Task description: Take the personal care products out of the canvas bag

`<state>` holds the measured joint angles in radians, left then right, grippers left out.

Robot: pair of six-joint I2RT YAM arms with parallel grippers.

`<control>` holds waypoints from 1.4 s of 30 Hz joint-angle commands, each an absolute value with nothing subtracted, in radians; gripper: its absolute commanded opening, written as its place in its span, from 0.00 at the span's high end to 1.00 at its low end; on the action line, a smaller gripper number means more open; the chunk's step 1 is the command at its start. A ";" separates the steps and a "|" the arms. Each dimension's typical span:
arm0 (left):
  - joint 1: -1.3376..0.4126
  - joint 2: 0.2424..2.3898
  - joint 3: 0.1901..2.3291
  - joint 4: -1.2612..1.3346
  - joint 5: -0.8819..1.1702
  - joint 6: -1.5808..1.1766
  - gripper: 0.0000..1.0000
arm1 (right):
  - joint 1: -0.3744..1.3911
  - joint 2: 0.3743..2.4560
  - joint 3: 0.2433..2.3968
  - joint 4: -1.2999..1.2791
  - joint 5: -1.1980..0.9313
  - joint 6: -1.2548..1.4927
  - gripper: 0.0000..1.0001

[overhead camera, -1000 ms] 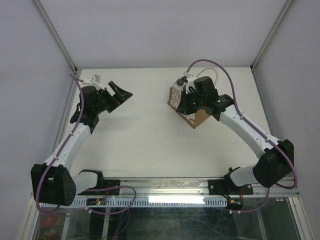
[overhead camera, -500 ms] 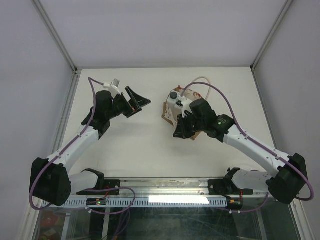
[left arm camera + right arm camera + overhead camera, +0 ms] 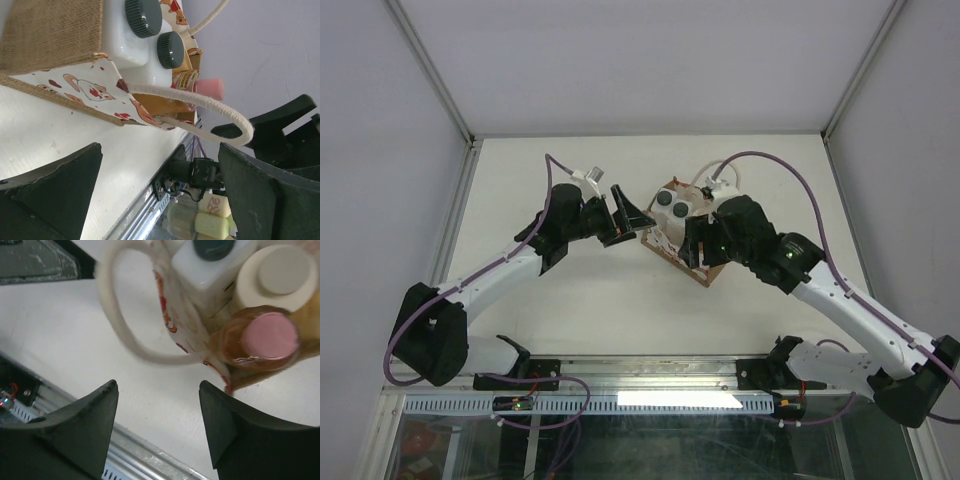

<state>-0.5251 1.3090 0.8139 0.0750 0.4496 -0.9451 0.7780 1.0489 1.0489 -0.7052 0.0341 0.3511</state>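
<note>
Canvas bag (image 3: pixel 662 243) sits on the bench (image 3: pixel 590 300) just right of centre in the top view, turned cornerwise, with its mouth open toward the camera. All the products that show are inside it.

Two white bottles (image 3: pixel 125 35) with dark round caps stand side by side. In the left wrist view they fill the top centre of the frame, against the brown woven wall of the bag. A peach-orange bottle (image 3: pixel 267 340) with a pink cap shows at the right edge of the right wrist view, close against the bag's cream panel printed with red and orange figures. A cream bottle (image 3: pixel 280 275) with a round lid stands just above it in that frame. One rope handle (image 3: pixel 200 102) loops out from the bag's rim and hangs free in the air.

The left gripper (image 3: pixel 159 150) is spread wide and holds nothing. In the top view it is just beside the bag's left side, with its fingers pointing toward the bag. The right gripper (image 3: pixel 157 387) is also spread wide and empty. It hovers over the lower right part of the bag in the top view. In its own camera the bare bench lies between the fingers, and the bottles sit at the upper right.
</note>
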 commanded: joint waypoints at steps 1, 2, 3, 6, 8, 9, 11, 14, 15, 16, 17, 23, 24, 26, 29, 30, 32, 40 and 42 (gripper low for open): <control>-0.557 1.345 0.904 0.120 0.463 -0.938 0.01 | 0.783 0.985 1.128 -0.745 0.265 0.406 0.27; -0.564 1.355 0.917 0.121 0.455 -0.937 0.01 | 0.782 0.977 1.129 -0.746 0.283 0.409 0.23; -0.571 1.368 0.927 0.119 0.448 -0.934 0.01 | 0.782 0.969 1.129 -0.749 0.301 0.411 0.20; -0.590 1.409 0.958 0.119 0.432 -0.939 0.01 | 0.779 0.960 1.138 -0.773 0.354 0.419 0.15; -0.600 1.450 0.982 0.120 0.427 -0.945 0.01 | 0.777 0.966 1.165 -0.812 0.383 0.426 0.13; -0.602 1.467 1.000 0.118 0.427 -0.946 0.01 | 0.772 0.971 1.181 -0.833 0.397 0.437 0.11; -0.604 1.492 1.040 0.104 0.434 -0.952 0.01 | 0.757 0.991 1.223 -0.883 0.416 0.456 0.10; -0.615 1.490 1.076 0.104 0.416 -0.922 0.01 | 0.713 1.011 1.252 -0.904 0.387 0.447 0.10; -0.619 1.476 1.070 0.103 0.396 -0.917 0.01 | 0.699 1.014 1.253 -0.894 0.367 0.442 0.10; -0.621 1.461 1.062 0.104 0.379 -0.916 0.01 | 0.685 1.017 1.257 -0.890 0.348 0.440 0.10; -0.621 1.441 1.053 0.103 0.364 -0.917 0.01 | 0.670 1.024 1.258 -0.888 0.331 0.442 0.10; -0.621 1.398 1.066 0.086 0.366 -0.897 0.01 | 0.611 1.071 1.265 -0.925 0.270 0.463 0.10; -0.621 1.409 1.077 0.082 0.376 -0.893 0.01 | 0.607 1.073 1.261 -0.929 0.272 0.461 0.10; -0.621 1.447 1.107 0.062 0.393 -0.897 0.01 | 0.595 1.074 1.252 -0.932 0.272 0.458 0.10; -0.623 1.501 1.163 0.013 0.424 -0.896 0.01 | 0.576 1.086 1.253 -0.930 0.236 0.440 0.10; -0.625 1.513 1.180 -0.008 0.428 -0.889 0.02 | 0.573 1.096 1.262 -0.934 0.223 0.427 0.10; -0.626 1.526 1.201 -0.040 0.430 -0.860 0.02 | 0.572 1.126 1.288 -0.947 0.204 0.383 0.13; -0.628 1.561 1.250 -0.230 0.469 -0.704 0.09 | 0.570 1.271 1.406 -1.002 0.216 0.260 0.18; -0.627 1.543 1.250 -0.260 0.458 -0.670 0.09 | 0.569 1.299 1.420 -1.000 0.211 0.230 0.18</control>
<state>-0.6167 1.5688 1.1950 -0.1764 0.4332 -0.7807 0.5732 1.2694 1.3499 -0.9932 0.2195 0.3153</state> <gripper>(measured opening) 0.914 0.819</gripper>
